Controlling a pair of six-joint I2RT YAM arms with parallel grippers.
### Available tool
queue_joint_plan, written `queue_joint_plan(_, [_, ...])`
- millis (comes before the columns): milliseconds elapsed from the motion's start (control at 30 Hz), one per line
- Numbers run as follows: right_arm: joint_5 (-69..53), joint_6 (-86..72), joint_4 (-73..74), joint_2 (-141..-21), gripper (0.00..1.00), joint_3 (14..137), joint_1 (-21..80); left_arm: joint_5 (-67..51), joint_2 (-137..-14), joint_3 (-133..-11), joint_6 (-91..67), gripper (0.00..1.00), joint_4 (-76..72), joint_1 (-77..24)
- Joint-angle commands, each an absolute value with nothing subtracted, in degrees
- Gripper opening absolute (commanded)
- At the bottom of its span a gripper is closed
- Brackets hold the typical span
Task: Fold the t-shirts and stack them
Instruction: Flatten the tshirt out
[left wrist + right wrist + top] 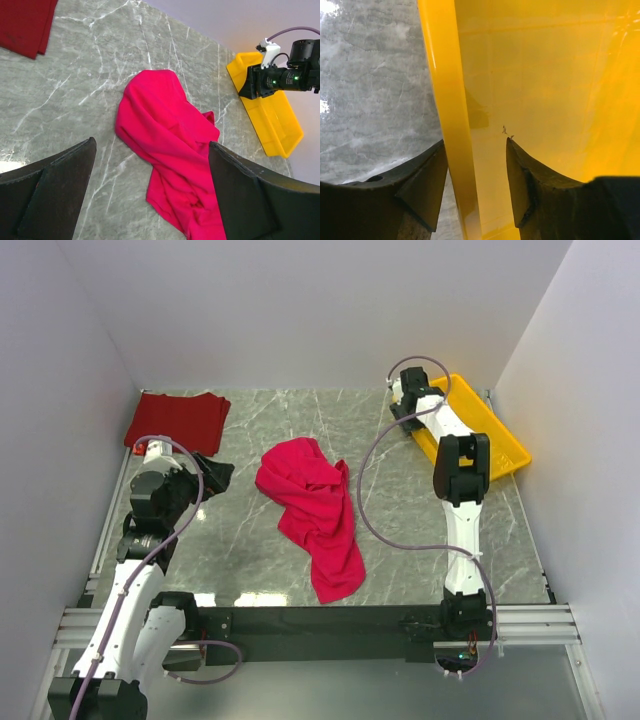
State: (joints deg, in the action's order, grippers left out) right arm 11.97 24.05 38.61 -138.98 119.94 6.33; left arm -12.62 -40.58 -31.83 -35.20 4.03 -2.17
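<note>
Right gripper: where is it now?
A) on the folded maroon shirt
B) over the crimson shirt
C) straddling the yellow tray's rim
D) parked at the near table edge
C: the right wrist view shows the right gripper open, with one finger on each side of the rim of the yellow tray. The top view puts it well away from the crimson shirt and the maroon shirt.

— What sort of place is shown?
— A robotics lab cell is indicated. A marble-patterned table (240, 550) is boxed in by plain white panels (300, 310), and a left arm (150, 500) and right arm (460, 465) are bolted to an aluminium rail (530, 618).
</note>
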Motion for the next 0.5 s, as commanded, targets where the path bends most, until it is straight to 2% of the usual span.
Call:
queue_joint_plan(0, [12.3,23.5,37.0,-133.2,0.58,119.8,5.8,-13.0,-39.6,-33.7,-34.9,1.00,2.7,-2.2])
queue_joint_plan(167, [5.8,25.6,36.8,-127.2,0.67,118.6,5.9,-13.2,-38.9,-33.7,-35.2,0.99,3.0,-2.2])
queue_joint_plan(367, [-5.1,29.1,40.1,-119.3,0.71,118.8,6.2,-15.2,-41.3,-34.2,-35.6,0.99,3.3,-2.2])
queue_joint_plan(467, [-12.4,33.3,41.7,-113.4,0.71,114.4,6.8,-16.5,-43.1,-34.4,-36.2,0.99,2.6,-2.2])
